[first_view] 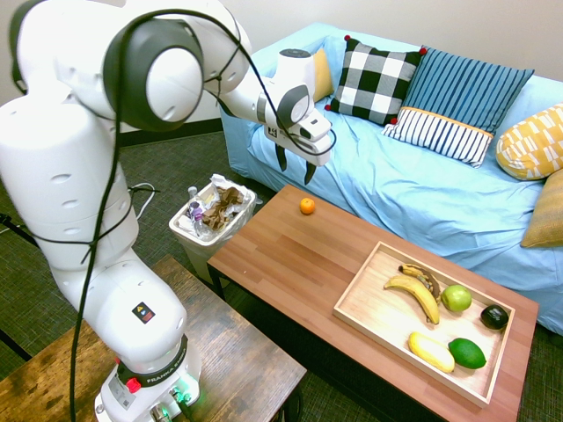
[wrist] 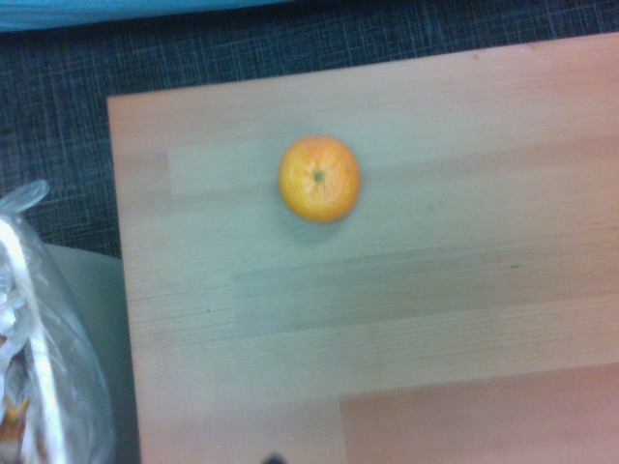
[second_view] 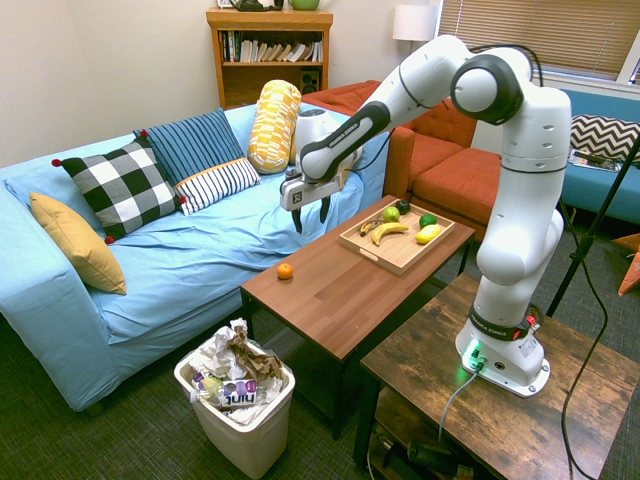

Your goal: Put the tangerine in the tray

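The tangerine lies on the reddish-brown table near its corner by the sofa, also seen small in the second exterior view and centred as the tangerine in the wrist view. My gripper hangs open well above it, fingers pointing down, touching nothing; the gripper sits up and slightly toward the tray side of the fruit. The light-wood tray rests at the table's other end, shown again as the tray.
In the tray lie two bananas, a green apple, a lime, a yellow fruit and a dark fruit. A full waste bin stands by the table's end. The blue sofa runs behind.
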Tool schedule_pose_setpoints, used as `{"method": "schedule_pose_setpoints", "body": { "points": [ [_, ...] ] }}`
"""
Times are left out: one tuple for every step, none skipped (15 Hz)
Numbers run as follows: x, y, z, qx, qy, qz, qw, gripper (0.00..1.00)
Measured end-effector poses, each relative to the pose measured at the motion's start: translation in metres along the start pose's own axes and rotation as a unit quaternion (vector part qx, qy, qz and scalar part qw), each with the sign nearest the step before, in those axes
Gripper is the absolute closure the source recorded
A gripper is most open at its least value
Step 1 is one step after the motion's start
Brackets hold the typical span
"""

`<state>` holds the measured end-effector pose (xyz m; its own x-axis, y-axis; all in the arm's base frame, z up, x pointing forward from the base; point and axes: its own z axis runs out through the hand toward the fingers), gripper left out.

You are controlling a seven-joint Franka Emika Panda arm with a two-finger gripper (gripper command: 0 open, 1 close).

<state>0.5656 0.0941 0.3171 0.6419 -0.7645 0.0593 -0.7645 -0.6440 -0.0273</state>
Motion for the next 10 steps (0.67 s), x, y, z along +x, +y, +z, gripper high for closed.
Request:
{"method": "schedule_pose_setpoints", "body": {
  "points": [
    [0.004, -0.013, 0.016, -0.006, 0.0, 0.005, 1.0, 0.0],
    [0.008, -0.025, 0.031, -0.01, 0.0, 0.009, 1.0, 0.0],
    [0.011, -0.036, 0.044, -0.012, 0.0, 0.009, 1.0, 0.0],
    [0.015, -0.046, 0.054, -0.014, 0.001, 0.008, 1.0, 0.0],
    [0.018, -0.054, 0.063, -0.016, 0.002, 0.008, 1.0, 0.0],
    [0.021, -0.061, 0.072, -0.017, 0.004, 0.007, 1.0, 0.0],
    [0.023, -0.066, 0.08, -0.019, 0.004, 0.008, 1.0, 0.0],
    [0.025, -0.071, 0.088, -0.02, 0.003, 0.009, 1.0, 0.0],
    [0.025, -0.075, 0.097, -0.022, 0.0, 0.01, 1.0, 0.0],
    [0.026, -0.079, 0.107, -0.025, -0.002, 0.01, 1.0, 0.0]
  ]
}}
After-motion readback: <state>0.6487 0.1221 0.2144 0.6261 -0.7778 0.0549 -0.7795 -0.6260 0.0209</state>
